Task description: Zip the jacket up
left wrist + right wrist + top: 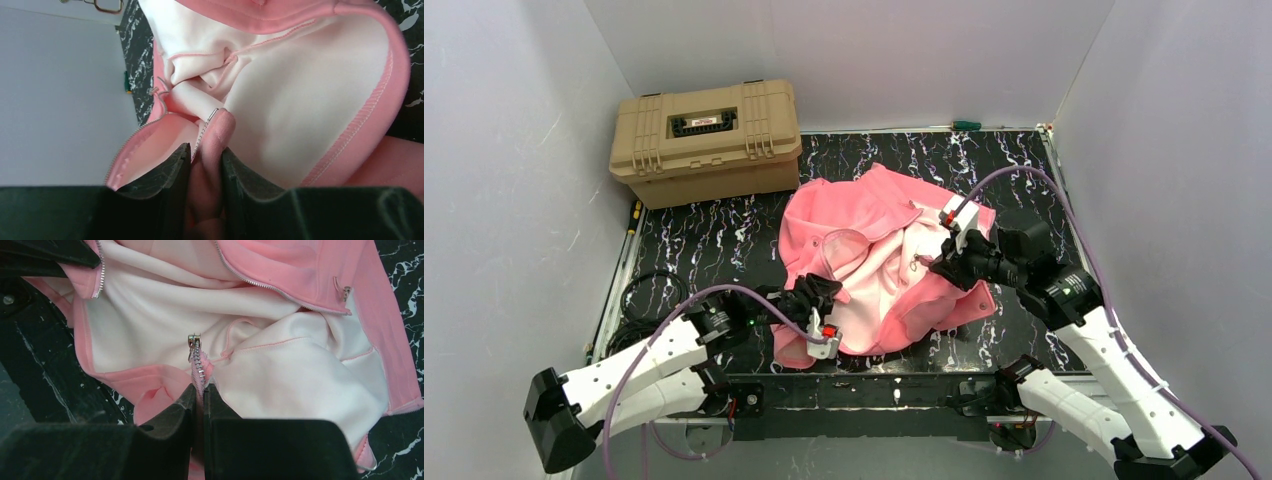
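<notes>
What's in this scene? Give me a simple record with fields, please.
jacket: pink, crumpled on table, pale lining showing
zipper: undone, halves apart
left gripper: jaws shut on jacket edge beside zipper teeth
right gripper: jaws shut on zipper edge, below its metal end piece
case: tan, closed, back left

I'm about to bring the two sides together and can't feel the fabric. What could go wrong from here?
1. The right end effector pinches only the thin zipper edge of the jacket; a pull could slip it out.
2. The left end effector grips a thick fold, so its zipper end may twist.
3. Bunched lining lies between the halves and could snag.
</notes>
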`<state>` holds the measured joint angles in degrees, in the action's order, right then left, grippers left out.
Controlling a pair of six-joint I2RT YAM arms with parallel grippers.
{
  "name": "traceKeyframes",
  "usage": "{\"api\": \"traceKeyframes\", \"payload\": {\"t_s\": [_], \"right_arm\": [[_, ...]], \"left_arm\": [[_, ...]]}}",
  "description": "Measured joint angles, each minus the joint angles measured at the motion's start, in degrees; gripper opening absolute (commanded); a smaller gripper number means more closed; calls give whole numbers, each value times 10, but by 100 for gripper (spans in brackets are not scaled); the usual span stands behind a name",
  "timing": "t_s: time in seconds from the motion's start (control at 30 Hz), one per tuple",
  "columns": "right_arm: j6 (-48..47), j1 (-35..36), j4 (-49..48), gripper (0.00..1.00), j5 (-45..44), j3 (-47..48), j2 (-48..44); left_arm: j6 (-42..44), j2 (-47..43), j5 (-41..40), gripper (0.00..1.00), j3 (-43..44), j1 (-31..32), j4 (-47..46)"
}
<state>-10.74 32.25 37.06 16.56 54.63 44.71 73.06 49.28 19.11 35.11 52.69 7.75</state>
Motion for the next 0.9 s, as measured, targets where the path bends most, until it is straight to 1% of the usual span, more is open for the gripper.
{"api": "traceKeyframes", "payload": {"t_s": [0.07,0.17,0.23,0.27,0.3,0.33,0.37,0.4,0.43,0.47,0.5,0.63,0.7,0.77,0.9], "right_arm": [[0,0,-7,1,14,2,9],[-2,0,-13,1,17,7,23],[-6,0,-12,1,11,12,31],[-10,0,-12,1,4,15,33],[-13,0,-12,1,-3,18,36],[-16,0,-12,1,-9,21,37],[-17,0,-11,1,-13,22,38],[-17,0,-12,1,-16,22,38],[-17,0,-12,1,-16,22,37],[-17,0,-12,1,-17,22,36],[-16,0,-12,1,-17,22,35],[-16,0,-10,1,-17,22,27],[-16,0,-7,1,-17,22,24],[-16,0,-7,1,-18,22,23],[-15,0,-6,1,-18,22,19]], "left_arm": [[9,-22,3,36,-10,0,-8],[-5,-31,9,38,1,0,5],[-39,-31,13,38,24,0,28],[-55,-31,14,36,34,0,36],[-78,-31,16,31,49,0,44],[-100,-32,19,25,62,0,52],[-118,-33,22,17,74,0,60],[-135,-35,27,14,83,0,65],[-145,-38,30,14,86,0,66],[-153,-45,33,17,86,0,68],[-157,-48,34,23,85,0,70],[-166,-54,26,52,74,0,78],[-182,-44,24,60,74,0,102],[-204,-28,23,63,74,0,122],[-245,34,7,63,74,0,135]]}}
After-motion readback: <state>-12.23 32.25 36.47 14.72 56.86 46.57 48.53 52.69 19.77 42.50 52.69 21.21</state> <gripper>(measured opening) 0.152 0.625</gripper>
